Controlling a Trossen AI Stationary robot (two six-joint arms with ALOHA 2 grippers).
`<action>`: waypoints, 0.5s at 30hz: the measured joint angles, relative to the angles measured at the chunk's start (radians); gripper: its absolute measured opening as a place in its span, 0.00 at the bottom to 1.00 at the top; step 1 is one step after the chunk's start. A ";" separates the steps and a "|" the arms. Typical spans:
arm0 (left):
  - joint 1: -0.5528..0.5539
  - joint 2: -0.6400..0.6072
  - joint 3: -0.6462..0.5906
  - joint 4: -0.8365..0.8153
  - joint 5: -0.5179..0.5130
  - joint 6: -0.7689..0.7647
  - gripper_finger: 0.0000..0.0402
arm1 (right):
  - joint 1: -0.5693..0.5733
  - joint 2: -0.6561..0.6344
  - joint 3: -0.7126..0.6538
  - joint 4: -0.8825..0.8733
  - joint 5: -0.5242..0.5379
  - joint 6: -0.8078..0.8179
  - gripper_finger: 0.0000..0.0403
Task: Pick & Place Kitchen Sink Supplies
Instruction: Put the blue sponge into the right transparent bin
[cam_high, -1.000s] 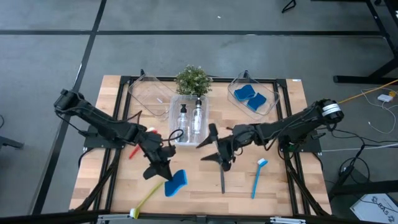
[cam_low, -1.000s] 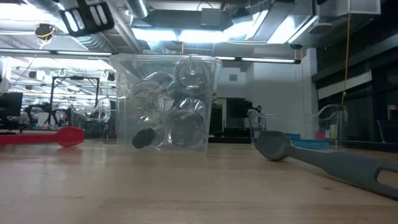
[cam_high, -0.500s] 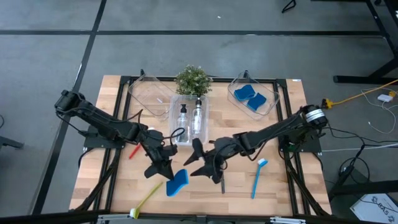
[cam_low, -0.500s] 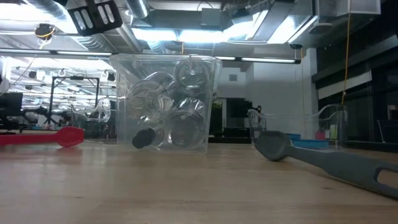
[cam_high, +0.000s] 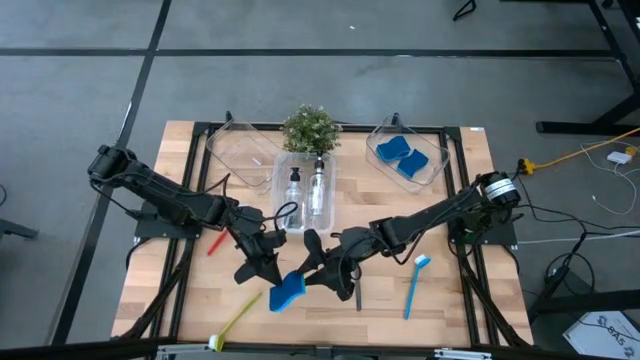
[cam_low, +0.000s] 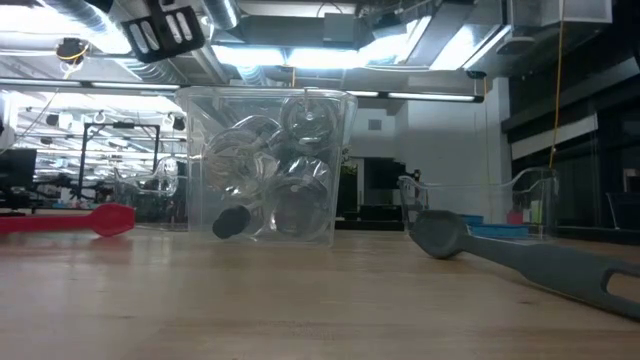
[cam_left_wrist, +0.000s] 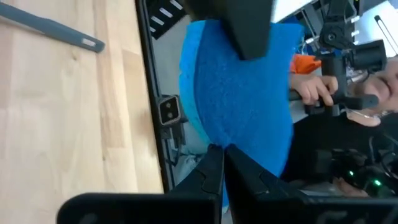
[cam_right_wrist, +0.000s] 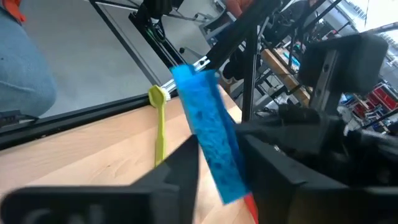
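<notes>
A blue wavy-edged sponge (cam_high: 288, 292) hangs above the table's near middle between both grippers. My left gripper (cam_high: 268, 272) is shut on it from the left. My right gripper (cam_high: 308, 270) comes at it from the right, with one finger on each side of the sponge (cam_right_wrist: 208, 124). The grey brush (cam_high: 357, 290), the blue brush (cam_high: 412, 285), the red brush (cam_high: 215, 243) and the yellow-green brush (cam_high: 232, 325) lie flat on the table. Two pump bottles (cam_high: 305, 192) lie in a clear bin. My left gripper pinches one edge of the sponge (cam_left_wrist: 231, 140) between its two fingers (cam_left_wrist: 208, 171), coming slanting down from the table's left. The sponge stands out beyond the fingertips, clear of the table. My right gripper has the sponge's two broad faces (cam_right_wrist: 225, 174) between its fingers (cam_right_wrist: 183, 165), coming nearly level from the table's right. One finger (cam_left_wrist: 249, 28) lies across the face that the left wrist view shows.
At the back stand an empty clear bin (cam_high: 240, 155), a potted plant (cam_high: 310, 128) and a bin holding two blue sponges (cam_high: 405, 158). The middle bin (cam_low: 265, 165) and the grey brush (cam_low: 520, 255) show in the low view. A person's hand (cam_left_wrist: 317, 93) shows beyond the table.
My right gripper has gone toward the table's left and near edge, up to the sponge, rolling a little, and its fingers have drawn together around it. My left gripper has kept the sponge aloft almost in place.
</notes>
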 joint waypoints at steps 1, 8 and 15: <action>0.004 0.000 0.000 0.000 -0.001 0.000 0.01 | 0.001 0.000 0.000 0.002 0.000 0.000 0.26; 0.009 0.000 0.000 -0.002 -0.004 0.052 0.02 | 0.002 0.000 0.000 -0.002 0.000 0.008 0.03; 0.008 0.000 0.000 -0.002 -0.014 0.119 0.07 | -0.001 0.000 0.001 -0.025 -0.002 0.105 0.03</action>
